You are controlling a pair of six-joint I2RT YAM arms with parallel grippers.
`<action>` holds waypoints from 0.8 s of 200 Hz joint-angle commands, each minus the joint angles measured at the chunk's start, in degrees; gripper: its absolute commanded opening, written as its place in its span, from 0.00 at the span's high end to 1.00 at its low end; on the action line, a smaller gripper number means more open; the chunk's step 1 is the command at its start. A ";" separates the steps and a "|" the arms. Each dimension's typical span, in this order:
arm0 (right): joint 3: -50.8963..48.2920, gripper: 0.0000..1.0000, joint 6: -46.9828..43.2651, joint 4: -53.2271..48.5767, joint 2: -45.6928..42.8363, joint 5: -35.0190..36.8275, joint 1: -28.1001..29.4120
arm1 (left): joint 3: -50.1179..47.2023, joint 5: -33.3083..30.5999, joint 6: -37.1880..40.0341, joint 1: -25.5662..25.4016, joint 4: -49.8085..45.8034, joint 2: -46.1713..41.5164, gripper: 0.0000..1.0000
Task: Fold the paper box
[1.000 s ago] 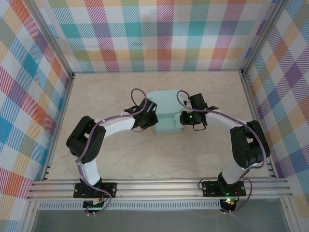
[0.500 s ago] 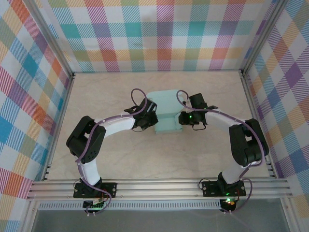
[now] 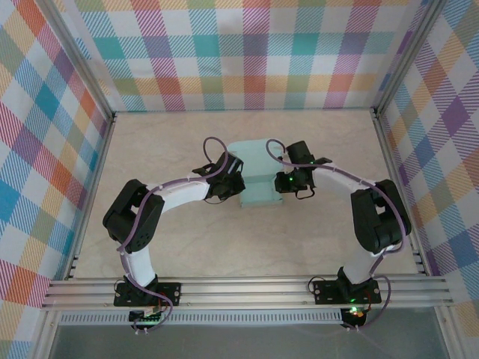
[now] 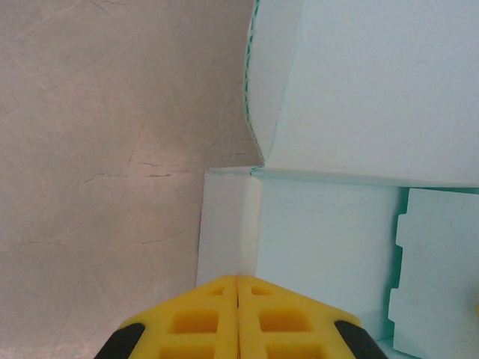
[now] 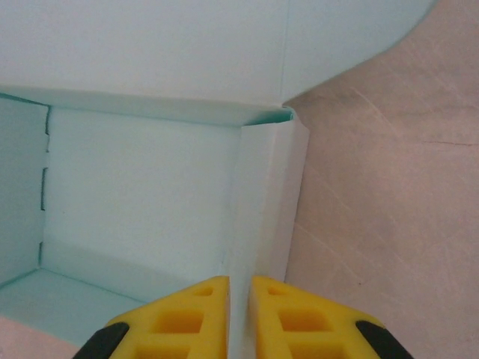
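The paper box (image 3: 258, 170) is pale mint card, partly formed, lying mid-table between my two arms, with a broad flap at its far side. In the left wrist view the box (image 4: 359, 90) shows a raised left wall whose top edge runs straight into the seam of my left gripper (image 4: 238, 278). Its yellow fingers are pressed together on that wall. My right gripper (image 5: 239, 281) is part open at the box's right wall, a thin strip of card standing between the fingers, with the box's inside (image 5: 142, 187) to the left. From above, the left gripper (image 3: 235, 182) and the right gripper (image 3: 278, 182) flank the box.
The beige tabletop (image 3: 165, 142) has free room left, right and in front of the box. Aluminium rails (image 3: 247, 288) run along the near edge, with uprights at the corners. Plaid walls (image 3: 247, 52) close in the back and both sides.
My right gripper has shifted a little to the left and away from me along the box's right wall. The left arm and the box have stayed put.
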 commanded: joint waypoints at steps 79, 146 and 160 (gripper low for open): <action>3.84 0.82 -3.76 -6.27 2.00 6.53 3.22 | -1.99 -0.24 1.18 0.02 -8.49 4.74 0.94; 0.12 0.76 -0.81 -0.19 -5.02 4.62 1.54 | -2.17 -0.50 1.20 -0.01 -8.51 4.67 0.94; -0.93 0.76 0.10 0.60 -5.51 3.11 0.20 | -2.08 -0.37 1.20 -0.01 -8.40 4.82 0.94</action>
